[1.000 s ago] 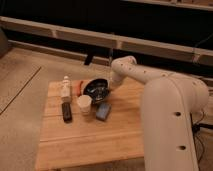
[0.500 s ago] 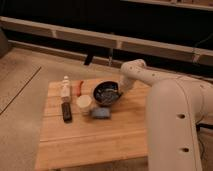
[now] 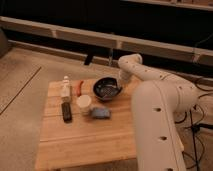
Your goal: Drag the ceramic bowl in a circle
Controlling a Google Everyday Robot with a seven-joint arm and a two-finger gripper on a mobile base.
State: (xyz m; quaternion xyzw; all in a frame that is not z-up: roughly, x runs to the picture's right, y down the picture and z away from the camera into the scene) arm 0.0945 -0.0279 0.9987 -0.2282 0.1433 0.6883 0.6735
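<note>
Camera view: my gripper (image 3: 119,84) sits at the ceramic bowl (image 3: 107,89) rim (dark, glossy, speckled inside); grip state unclear.

No writing, label, brand, number or sign can be read on anything here. The small white bottle (image 3: 65,88) at the table's far left has a pale face with no legible print, and the dark flat object (image 3: 66,111) near it shows no readable markings. The gripper (image 3: 119,85) sits at the right rim of the ceramic bowl (image 3: 107,89), and neither bears any lettering that can be made out.
</note>
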